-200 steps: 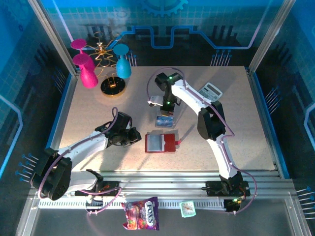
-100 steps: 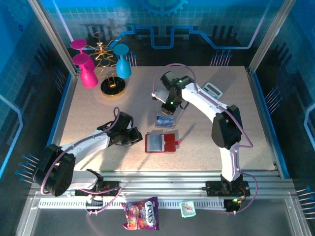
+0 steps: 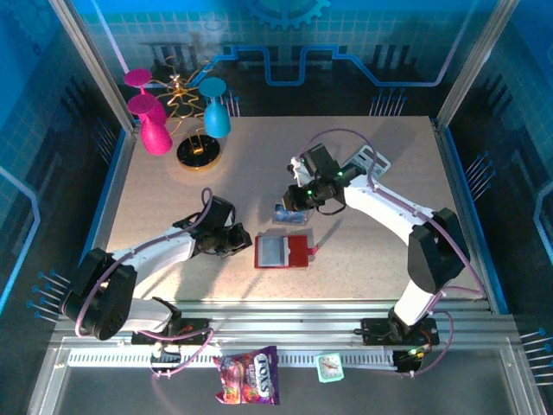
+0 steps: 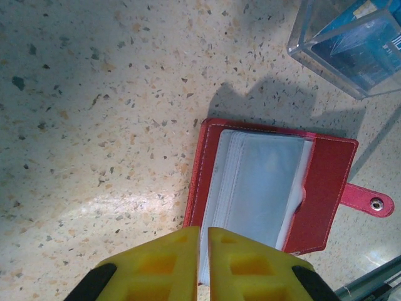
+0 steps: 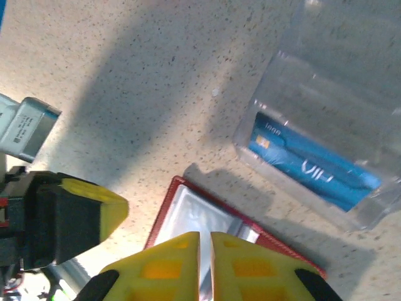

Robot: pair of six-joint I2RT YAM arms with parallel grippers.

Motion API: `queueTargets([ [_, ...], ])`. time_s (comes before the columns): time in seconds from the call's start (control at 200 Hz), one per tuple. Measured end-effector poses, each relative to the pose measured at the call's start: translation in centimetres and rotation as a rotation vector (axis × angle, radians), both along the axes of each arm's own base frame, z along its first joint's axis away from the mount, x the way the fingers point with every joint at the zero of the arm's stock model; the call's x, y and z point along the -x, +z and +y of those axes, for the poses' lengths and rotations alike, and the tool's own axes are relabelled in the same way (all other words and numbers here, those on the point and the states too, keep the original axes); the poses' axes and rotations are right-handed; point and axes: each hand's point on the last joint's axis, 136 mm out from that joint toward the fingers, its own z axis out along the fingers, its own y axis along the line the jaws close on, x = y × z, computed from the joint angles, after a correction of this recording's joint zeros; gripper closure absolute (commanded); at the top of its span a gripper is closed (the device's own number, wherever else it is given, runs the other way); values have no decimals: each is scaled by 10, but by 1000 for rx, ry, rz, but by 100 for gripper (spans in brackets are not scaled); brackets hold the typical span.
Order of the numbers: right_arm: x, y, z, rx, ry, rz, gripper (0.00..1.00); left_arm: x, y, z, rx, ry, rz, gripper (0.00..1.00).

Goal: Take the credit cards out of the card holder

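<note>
The red card holder (image 3: 296, 252) lies open on the table, its grey pockets (image 4: 266, 188) facing up and its snap tab (image 4: 373, 202) out to the right. A blue credit card (image 5: 312, 164) lies inside a clear plastic box (image 3: 292, 218) just behind the holder. My left gripper (image 3: 245, 241) is shut and low at the holder's left edge, and its yellow fingertips (image 4: 182, 251) overlap that edge with nothing visible between them. My right gripper (image 3: 289, 202) hangs shut over the box and the holder's back edge (image 5: 213, 197), holding nothing.
A grey calculator (image 3: 370, 160) lies at the back right, partly under the right arm. Pink and teal goblets (image 3: 156, 130) and a gold wire stand (image 3: 197, 149) are at the back left. A candy packet (image 3: 248, 377) rests on the rail in front of the table.
The right arm has swung its elbow out to the right and brought its gripper from behind the box up over the box and holder. The left gripper edged slightly toward the holder.
</note>
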Motion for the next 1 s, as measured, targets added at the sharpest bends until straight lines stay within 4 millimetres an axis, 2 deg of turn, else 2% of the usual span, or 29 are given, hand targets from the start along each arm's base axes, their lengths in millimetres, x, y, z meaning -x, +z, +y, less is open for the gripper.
queueTargets([
  [0.315, 42, -29, 20, -142, -55, 192, 87, 0, -1, -6, 26, -14, 10, 93],
  [0.48, 46, -32, 28, -197, -51, 232, 86, 0, -5, -10, 42, -23, 26, 95],
  [0.755, 57, -64, 34, -183, -40, 328, 85, 0, -16, -16, 57, -41, 50, 100],
  [1.001, 59, -73, 35, -172, -37, 358, 81, 3, -26, -19, 57, -50, 82, 100],
])
